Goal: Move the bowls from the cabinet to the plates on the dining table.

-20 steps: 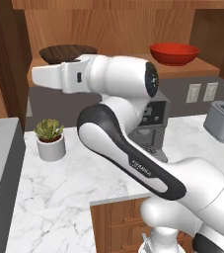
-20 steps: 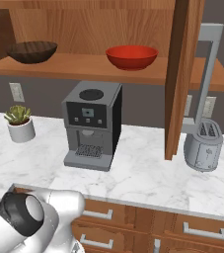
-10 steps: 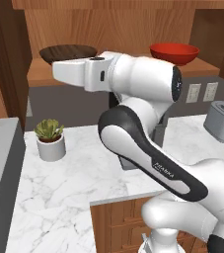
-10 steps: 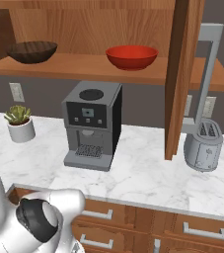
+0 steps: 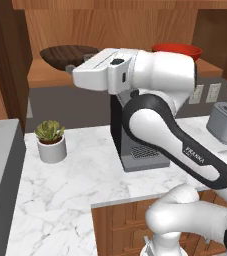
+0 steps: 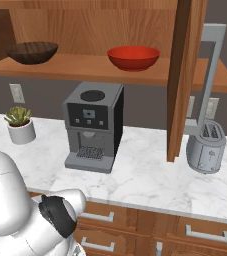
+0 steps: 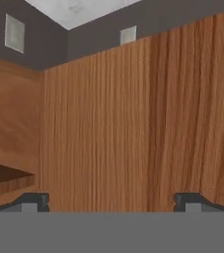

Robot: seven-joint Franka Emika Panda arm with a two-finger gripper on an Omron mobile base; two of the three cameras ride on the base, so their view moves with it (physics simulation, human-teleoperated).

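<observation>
Standing wide apart at the bottom corners of the hand view, the two dark tips of the gripper (image 7: 111, 200) are seen spread fully, with nothing between them; vertical wood grain of the cabinet (image 7: 133, 123) faces them. In the left base view the white hand is carried at shelf height, in front of the dark brown bowl (image 5: 67, 54), though whether it is near or well apart cannot be told.

The reach for a first bowl is judged to be the step in hand; no bowl has been taken. The next move is judged to call for the jaws to be brought to one bowl's rim and set over the thin wall before being closed.

Both bowls are kept on the open cabinet shelf (image 6: 85, 67): the wood-grain one (image 6: 32, 51), matt and shallow, near the shelf's left end, and the red bowl (image 6: 133, 57), glossy and smooth, toward its middle, well apart from the first. Below, a boxy grey coffee machine (image 6: 92, 125) is placed on the veined marble counter (image 6: 150, 175).
</observation>
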